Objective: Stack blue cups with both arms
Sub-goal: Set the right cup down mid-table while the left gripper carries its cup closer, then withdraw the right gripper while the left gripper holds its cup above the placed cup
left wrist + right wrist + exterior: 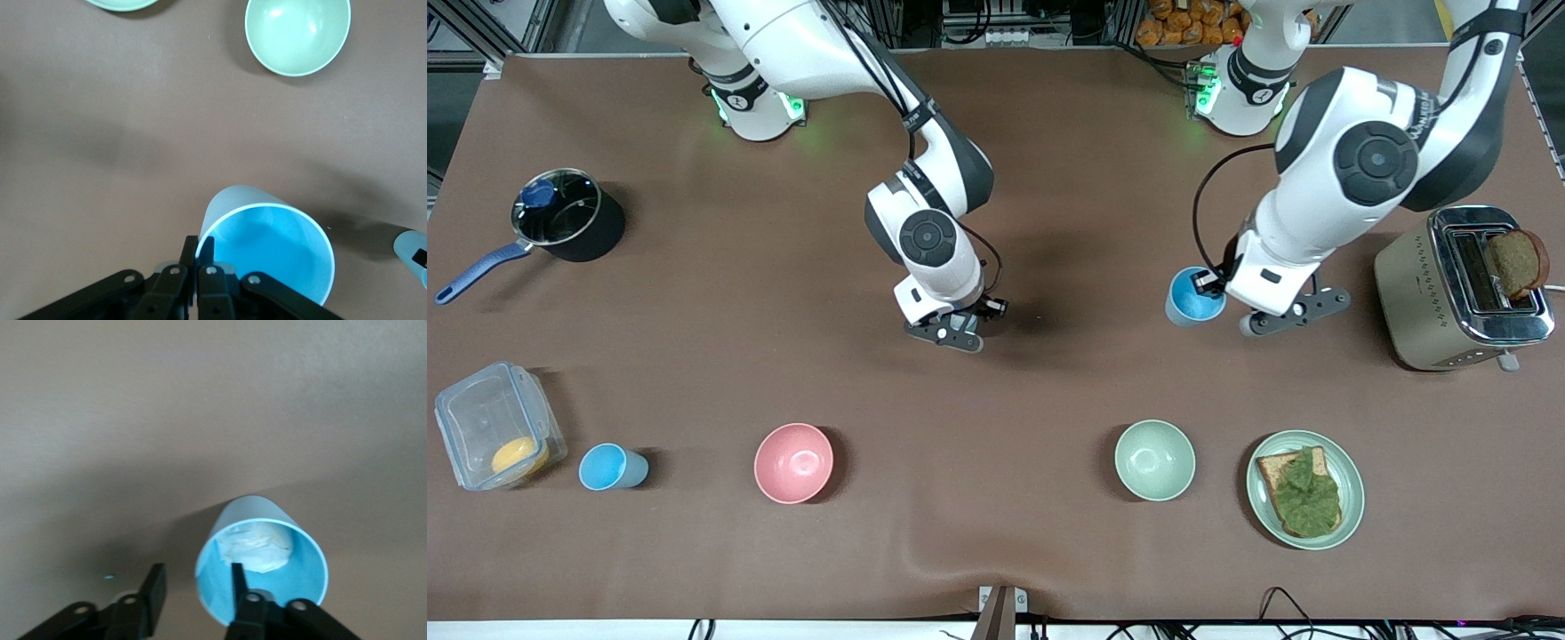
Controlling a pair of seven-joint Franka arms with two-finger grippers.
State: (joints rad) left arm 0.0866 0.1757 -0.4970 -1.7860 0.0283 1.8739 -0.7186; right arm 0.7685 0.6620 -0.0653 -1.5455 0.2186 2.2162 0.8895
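L hand is clamped on the rim of the bright blue cup, held over the surface near the toaster, prob. so it can be carried onto another cup. R hand has fingers apart astride the wall of the paler cup w/ whitish patch, over mid-surface, not gripping. A third blue cup stands beside the container. Count: 3 blue cups, 2 arms.

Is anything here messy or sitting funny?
Two things. The bread slice sticks up crookedly out of the toaster at the left arm's end of the table, rather than sitting down inside it. And the blue cup at the right gripper has a whitish crumpled patch inside. Nothing looks spilled.
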